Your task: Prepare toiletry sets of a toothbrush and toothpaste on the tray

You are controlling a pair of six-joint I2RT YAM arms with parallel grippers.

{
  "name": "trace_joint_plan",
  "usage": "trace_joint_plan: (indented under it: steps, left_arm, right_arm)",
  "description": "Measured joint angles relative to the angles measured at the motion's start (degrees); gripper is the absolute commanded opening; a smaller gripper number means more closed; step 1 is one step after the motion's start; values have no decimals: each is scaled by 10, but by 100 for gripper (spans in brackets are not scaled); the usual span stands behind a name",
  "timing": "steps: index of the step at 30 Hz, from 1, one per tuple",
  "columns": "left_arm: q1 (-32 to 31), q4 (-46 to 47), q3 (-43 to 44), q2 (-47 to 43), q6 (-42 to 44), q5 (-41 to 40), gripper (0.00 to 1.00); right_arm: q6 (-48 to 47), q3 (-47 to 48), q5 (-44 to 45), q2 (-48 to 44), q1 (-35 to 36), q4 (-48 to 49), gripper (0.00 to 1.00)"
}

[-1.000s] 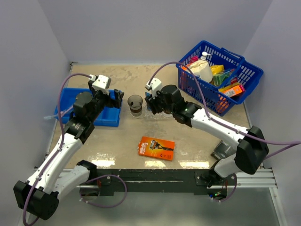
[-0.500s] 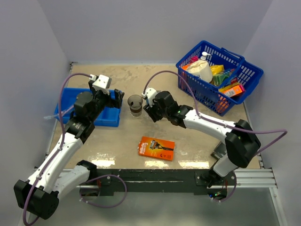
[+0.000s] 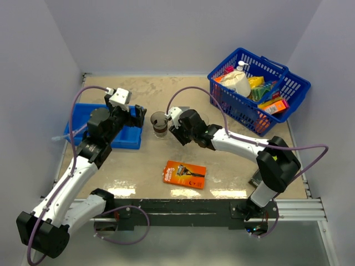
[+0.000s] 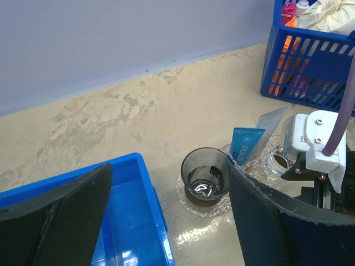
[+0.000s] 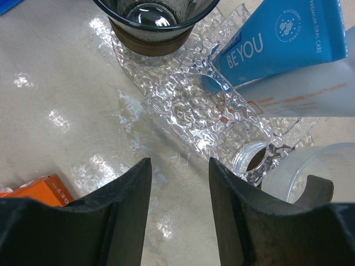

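The clear tray (image 5: 195,102) lies on the table with a brownish cup (image 5: 154,15) (image 3: 160,123) standing on its left end. A blue toothpaste tube (image 5: 280,41) (image 4: 246,145) marked BE YOU leans over the tray, and a white tube (image 5: 302,91) lies against it. My right gripper (image 5: 179,162) (image 3: 176,137) hovers open just off the tray's near edge, with nothing between its fingers. My left gripper (image 4: 171,168) (image 3: 136,116) hangs wide open and empty above the blue bin's (image 4: 125,213) right edge, left of the cup (image 4: 206,176). The toothbrush is out of view.
A frosted round cup-like piece (image 5: 297,169) sits at the tray's right end. An orange razor pack (image 3: 184,174) lies near the front. The blue wire basket (image 3: 258,88), full of packages, stands at the back right. The blue bin (image 3: 119,133) is at the left.
My right gripper has moved down beside the cup and the tray, and its jaws have narrowed a little. The left arm has not moved.
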Motion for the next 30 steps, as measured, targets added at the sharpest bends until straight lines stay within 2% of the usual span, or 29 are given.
trace_joint_plan:
  steps: [21, 30]
  left_arm:
    - [0, 0, 0, 4, 0, 0, 89]
    - [0, 0, 0, 4, 0, 0, 89]
  right_arm:
    - [-37, 2, 28, 3, 1, 4, 53]
    - [-49, 16, 30, 39, 1, 20, 52]
